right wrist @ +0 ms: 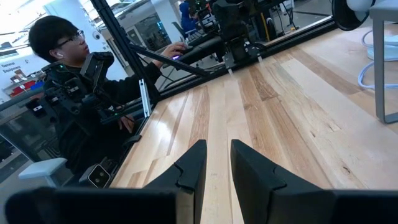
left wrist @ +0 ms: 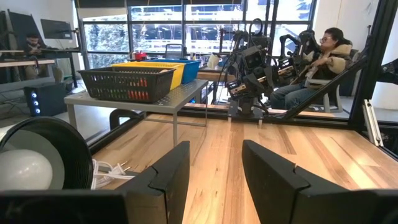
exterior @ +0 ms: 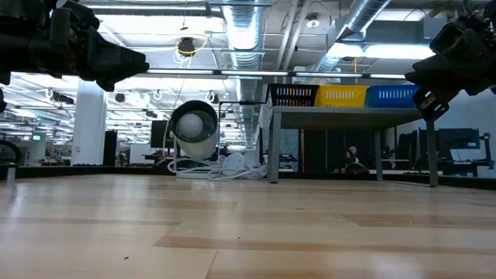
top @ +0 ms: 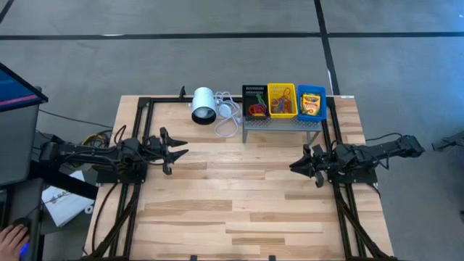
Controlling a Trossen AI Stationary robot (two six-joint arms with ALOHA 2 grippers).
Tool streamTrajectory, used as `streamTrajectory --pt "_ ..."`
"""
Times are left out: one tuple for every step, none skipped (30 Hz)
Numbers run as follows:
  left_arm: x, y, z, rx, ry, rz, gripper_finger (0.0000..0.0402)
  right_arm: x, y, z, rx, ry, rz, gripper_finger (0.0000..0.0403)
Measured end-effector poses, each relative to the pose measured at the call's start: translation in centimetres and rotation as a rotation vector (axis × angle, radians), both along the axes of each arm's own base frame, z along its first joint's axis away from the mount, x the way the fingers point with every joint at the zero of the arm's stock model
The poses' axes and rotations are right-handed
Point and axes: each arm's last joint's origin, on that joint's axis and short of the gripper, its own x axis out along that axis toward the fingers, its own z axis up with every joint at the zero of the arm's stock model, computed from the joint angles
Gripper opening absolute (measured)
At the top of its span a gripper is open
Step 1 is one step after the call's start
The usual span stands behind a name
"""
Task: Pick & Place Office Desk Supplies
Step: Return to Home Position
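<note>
Your left jaws hung apart above bench (top: pixel 232 199) left side; right jaws narrowly apart opposite. Crayon box (top: pixel 311 104) lay in blue bin (top: pixel 311 88) on rack (top: pixel 283 123).

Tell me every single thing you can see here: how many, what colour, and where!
table: one, light wood, under everything
rack: one, grey metal, at the table's far edge
black bin, yellow bin, blue bin: one each, side by side on the rack
crayon box: one, yellow and green, in the blue bin
rubber-band loops: several, mixed colours, in the yellow bin
rings or clips: a few, red and green, in the black bin
cylinder: one, white, lying beside the rack
cable: one, white, coiled between cylinder and rack
people: two, seated off the table's sides
left gripper: dark, open, empty, above the table
right gripper: dark, open, empty, above the table
</note>
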Motion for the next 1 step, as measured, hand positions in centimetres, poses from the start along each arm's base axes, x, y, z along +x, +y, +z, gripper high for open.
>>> streamTrajectory --pt "0.00 0.00 -0.01 0.000 0.000 0.000 0.0142 0.00 0.00 0.00 0.000 0.000 0.000 0.0070"
